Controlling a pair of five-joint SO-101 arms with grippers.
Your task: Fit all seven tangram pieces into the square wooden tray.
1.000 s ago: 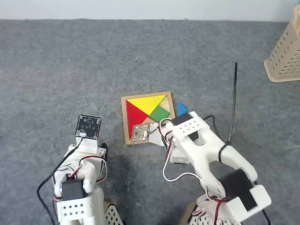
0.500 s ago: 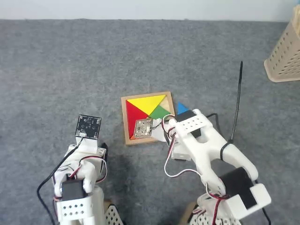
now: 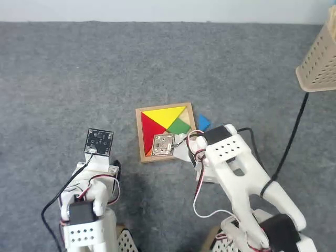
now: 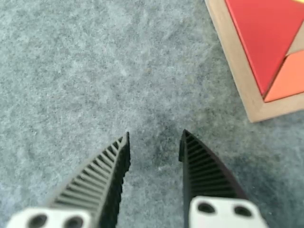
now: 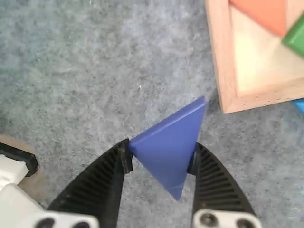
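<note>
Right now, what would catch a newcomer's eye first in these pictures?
First comes the blue triangle, pinched in the right claw just off a corner of the tray. Next is the tray's bright filling, a yellow piece, a red piece and a green piece, in the middle of the grey carpet. The left claw hangs open over bare carpet beside the tray.
</note>
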